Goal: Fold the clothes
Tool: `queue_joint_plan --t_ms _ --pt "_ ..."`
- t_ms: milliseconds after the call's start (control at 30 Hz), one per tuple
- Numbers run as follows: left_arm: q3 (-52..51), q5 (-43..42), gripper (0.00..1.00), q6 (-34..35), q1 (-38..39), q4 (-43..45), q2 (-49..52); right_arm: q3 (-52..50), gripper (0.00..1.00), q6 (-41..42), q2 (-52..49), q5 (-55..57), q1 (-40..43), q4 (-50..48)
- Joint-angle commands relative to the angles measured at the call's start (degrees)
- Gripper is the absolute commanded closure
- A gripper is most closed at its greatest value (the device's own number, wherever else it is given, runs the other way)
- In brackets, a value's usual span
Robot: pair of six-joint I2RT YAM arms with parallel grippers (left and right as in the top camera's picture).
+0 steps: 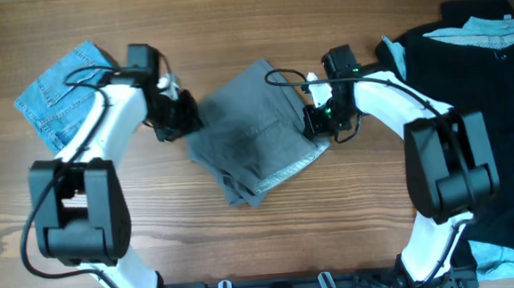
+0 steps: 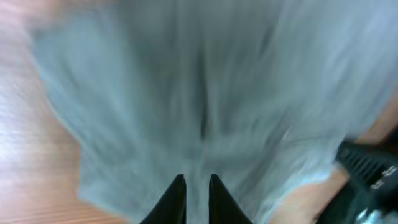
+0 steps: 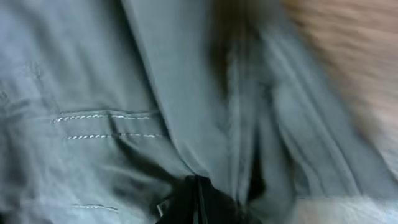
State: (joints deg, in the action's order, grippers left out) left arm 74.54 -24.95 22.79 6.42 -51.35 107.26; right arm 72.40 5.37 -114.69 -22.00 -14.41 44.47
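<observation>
Far left of the worktop: small light-blue denim shorts, lying flat, not part of this job and well apart from the work.

Left hand sits at the left edge of the grey shorts. In the left wrist view the fingers are nearly closed, with only a thin strip of grey cloth between them and creases running toward the tips. Reads as slightly apart above the cloth, not pinching it, though the frame is blurry.

The grey shorts are in the middle of the worktop, between the two arms and turned at an angle. They are already a compact, roughly four-sided bundle. Stacked layers show along the lower edge, with a pale band at the lower right. So at least one fold looks done. The outline is lumpy and the edges are not squared.

Right hand is at the right edge of the bundle. In the right wrist view its fingers are drawn tight together with grey folds bunched into them, so it is gripping cloth. Pocket stitching shows just beside it.

Far right: black garment with pale-blue cloth, untouched.

Probably left to do: one more fold or a flatten, then release.
</observation>
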Motion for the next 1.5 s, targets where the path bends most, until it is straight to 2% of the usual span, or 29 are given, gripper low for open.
queue_joint_plan --t_ms 0,33,133,167,200,233,367,467,500,567,633,667,733,800,867,967,1067,1100,1167,1267,1467 --pt "-0.68 3.96 0.76 -2.32 5.84 -5.20 0.37 -0.74 0.96 8.98 -4.74 15.02 0.76 3.63" --pt "-2.05 5.16 0.64 -0.09 7.41 -5.49 0.37 -0.74 0.96 9.11 -4.72 15.02 0.79 3.80" --pt "-5.90 6.14 0.52 4.48 8.87 -3.65 0.37 -0.74 0.96 10.25 -4.68 14.53 0.76 4.39" --pt "-8.00 6.14 0.57 6.01 9.20 -2.10 0.42 -0.74 0.96 10.23 -4.68 14.58 0.76 4.46" --pt "-9.94 6.19 0.81 6.23 9.25 -0.33 0.42 -0.74 0.96 10.23 -4.68 14.58 0.79 4.44" --pt "-12.04 6.78 0.94 6.49 9.18 1.95 0.42 -0.74 0.96 10.23 -4.68 14.56 0.81 4.42" --pt "-17.94 11.89 0.96 12.24 4.48 15.06 0.44 -0.57 0.96 8.79 -4.39 13.49 0.83 6.08" --pt "-15.98 11.41 0.96 12.11 -0.35 16.37 0.42 0.72 0.96 6.34 -1.38 13.49 0.81 8.87" --pt "-14.80 9.73 0.92 11.93 -2.32 15.74 0.31 1.03 0.96 6.34 1.03 13.42 0.81 9.16" --pt "-12.46 2.93 0.73 9.11 -5.49 13.42 0.17 1.16 0.92 4.02 5.88 10.64 0.76 8.79" --pt "-11.10 -5.64 0.61 5.40 -7.63 10.95 -0.02 1.16 0.85 1.09 10.03 7.06 0.76 8.02" --pt "-11.04 -10.32 0.57 2.89 -8.66 9.55 -0.28 1.16 0.86 -0.13 12.09 5.46 0.76 7.02" --pt "-11.04 -16.04 0.42 -3.30 -9.77 6.82 -0.46 1.11 0.91 -3.15 12.90 0.83 0.76 4.72" --pt "-11.04 -16.20 0.28 -6.19 -9.57 4.96 -0.46 0.20 0.91 -3.76 12.48 -1.40 0.76 1.92" --pt "-11.15 -15.85 0.00 -7.61 -8.33 4.11 -0.46 -0.96 0.92 -3.61 11.54 -1.40 0.76 -0.31" --pt "-12.55 -15.23 0.00 -6.40 -6.38 6.23 -0.44 -1.18 0.95 -0.76 8.09 -1.38 0.76 -1.38" --pt "-16.22 -12.15 0.00 1.01 -3.98 13.03 -0.07 -1.18 0.96 -0.70 4.44 -1.40 0.76 -2.12" --pt "-17.62 -12.02 0.04 3.50 -3.10 16.35 0.48 -1.18 0.96 -0.68 2.67 -1.40 0.76 -2.25" --pt "-19.15 -11.65 0.19 5.11 -1.53 21.70 1.68 -1.18 0.96 -0.52 1.01 -1.40 0.76 -2.23" --pt "-19.32 -7.30 0.29 5.16 1.18 24.79 3.98 -1.18 0.96 1.27 -0.79 -1.44 0.76 -2.23" --pt "-19.23 -9.75 0.37 8.20 8.00 31.50 8.68 -1.18 0.96 1.29 -0.85 -1.70 0.76 -2.40"
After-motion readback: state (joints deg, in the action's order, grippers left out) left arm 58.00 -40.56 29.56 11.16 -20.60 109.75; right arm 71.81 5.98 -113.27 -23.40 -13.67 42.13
